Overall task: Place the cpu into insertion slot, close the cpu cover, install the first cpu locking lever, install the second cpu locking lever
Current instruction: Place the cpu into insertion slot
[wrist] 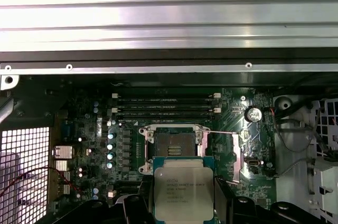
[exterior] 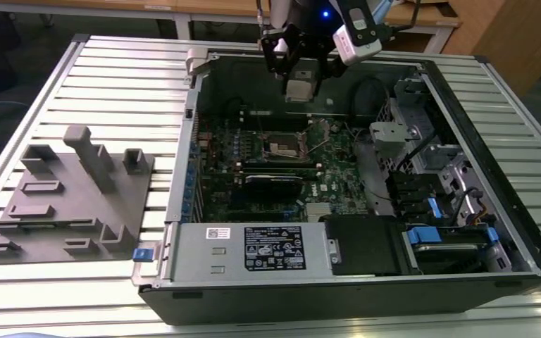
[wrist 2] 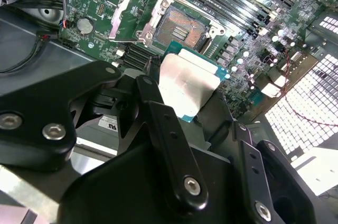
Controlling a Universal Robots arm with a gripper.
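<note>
Gripping the small flat square silver-grey metal cpu (wrist: 183,189) tight in my black pincer (exterior: 301,86), I hold it above the open square socket (wrist: 173,143) of the green motherboard (wrist: 84,129), not yet seated.

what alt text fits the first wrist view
The claw holds the cpu, silver top showing, above the green motherboard. Behind it the insertion slot lies empty, its cpu cover swung open to one side.

Grey fixture block (exterior: 68,197) on slatted table (exterior: 120,84), beside open case (exterior: 346,301).
</note>
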